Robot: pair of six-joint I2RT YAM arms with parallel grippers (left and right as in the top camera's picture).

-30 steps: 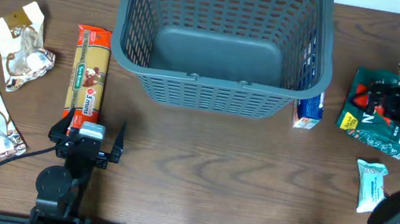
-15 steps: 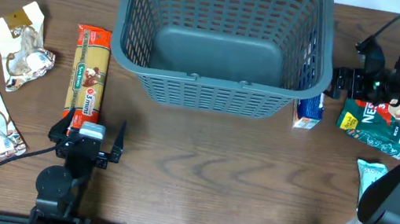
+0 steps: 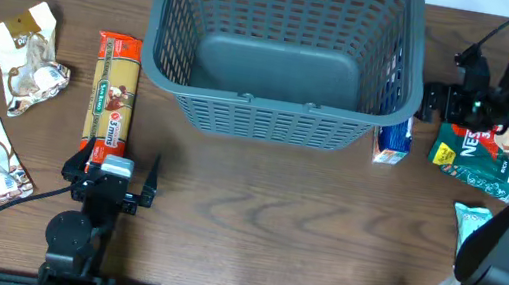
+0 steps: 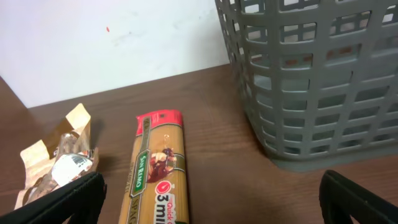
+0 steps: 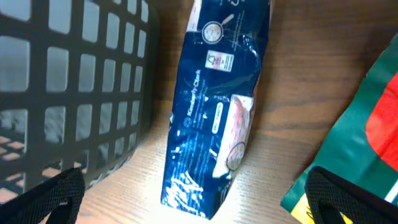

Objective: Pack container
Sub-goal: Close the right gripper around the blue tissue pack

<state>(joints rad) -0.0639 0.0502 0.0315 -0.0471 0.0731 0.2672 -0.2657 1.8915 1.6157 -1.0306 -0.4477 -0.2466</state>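
Container (image 3: 274, 115) empty, so I'm on 1st pick. Right pincer (image 3: 447, 90) wide apart over blue packet (image 5: 214, 118), left pincer (image 3: 113, 178) apart too, idle by pasta pack (image 3: 112, 91). Next I guess: lower, clamp packet.

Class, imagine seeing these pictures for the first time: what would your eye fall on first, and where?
The large dark grey slotted plastic basket, empty, at the table's far middle. Left of it lies a long yellow-and-red pasta packet; a blue foil packet sits close beside its right wall.

Overhead straight down over table (image 3: 252, 223), left wrist low facing container (image 3: 276, 65), right wrist close, sharing its wall
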